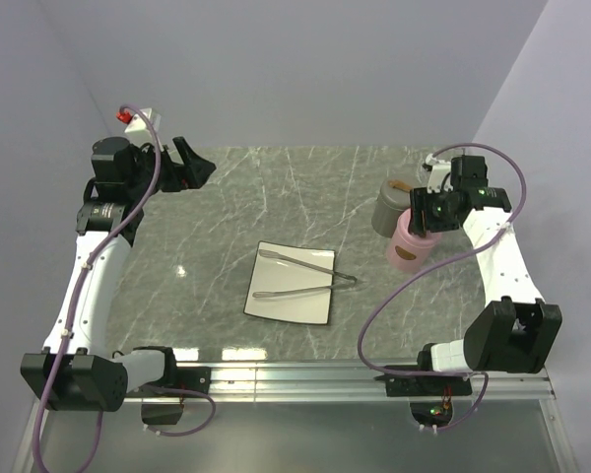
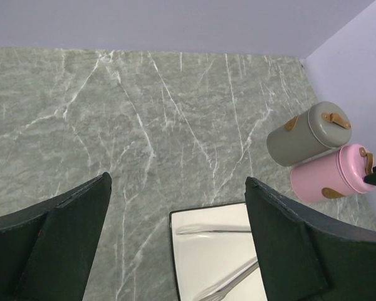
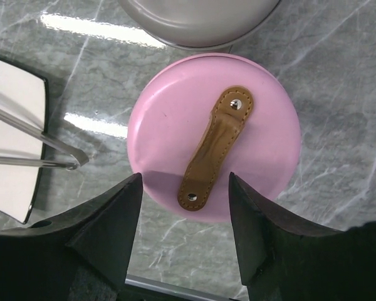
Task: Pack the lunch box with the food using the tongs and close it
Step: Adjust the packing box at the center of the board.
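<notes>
The silver tongs (image 1: 305,276) lie on the white square plate (image 1: 276,310) at mid-table, joined end to the right. No food shows in any view. A pink round lunch box (image 1: 406,251) with a brown strap (image 3: 216,147) on its lid stands at the right. My right gripper (image 3: 185,179) hovers just above its lid, open, one finger on each side of the strap's near end, gripping nothing. In the top view that right gripper (image 1: 426,215) hides part of the lid. My left gripper (image 1: 195,163) is far off at the back left, open and empty (image 2: 177,180).
A grey round container (image 1: 389,207) with the same kind of strap stands touching the pink one on its far side. The side wall runs close behind both. In the right wrist view, the tongs' joined end (image 3: 69,160) overhangs the plate's edge (image 3: 41,125), left of the pink box.
</notes>
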Action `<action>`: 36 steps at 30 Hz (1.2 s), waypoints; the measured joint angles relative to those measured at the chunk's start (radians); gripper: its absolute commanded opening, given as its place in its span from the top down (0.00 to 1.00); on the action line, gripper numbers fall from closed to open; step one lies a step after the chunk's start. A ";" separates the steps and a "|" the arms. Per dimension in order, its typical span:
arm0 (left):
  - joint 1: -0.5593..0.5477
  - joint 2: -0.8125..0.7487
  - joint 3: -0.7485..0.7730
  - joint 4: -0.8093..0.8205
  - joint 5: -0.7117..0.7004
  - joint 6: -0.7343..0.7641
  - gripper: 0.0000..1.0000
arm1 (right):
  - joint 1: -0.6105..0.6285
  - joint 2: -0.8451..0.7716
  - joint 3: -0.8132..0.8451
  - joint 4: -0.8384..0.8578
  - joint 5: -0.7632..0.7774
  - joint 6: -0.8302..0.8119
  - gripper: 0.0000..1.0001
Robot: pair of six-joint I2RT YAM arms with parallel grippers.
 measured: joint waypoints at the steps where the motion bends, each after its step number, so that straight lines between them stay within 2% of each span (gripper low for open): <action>1: 0.000 0.000 -0.001 0.000 0.001 0.000 0.07 | 0.000 0.000 0.004 -0.003 -0.003 0.000 0.36; 4: 0.000 0.000 -0.001 0.000 0.002 0.000 0.06 | 0.000 0.000 0.048 -0.024 -0.021 0.003 0.36; 9: 0.000 0.001 -0.001 0.000 0.008 -0.002 0.03 | 0.000 0.017 0.219 -0.031 -0.042 0.008 0.36; 16: 0.000 0.003 -0.003 0.003 0.034 -0.003 0.01 | 0.000 0.134 0.359 -0.015 -0.076 0.007 0.35; 22: 0.000 0.005 -0.031 0.022 0.054 -0.004 0.01 | 0.007 0.245 0.378 -0.001 -0.093 0.008 0.35; 36: 0.002 0.026 -0.048 0.024 0.066 -0.004 0.00 | 0.048 0.378 0.388 0.038 -0.071 0.013 0.35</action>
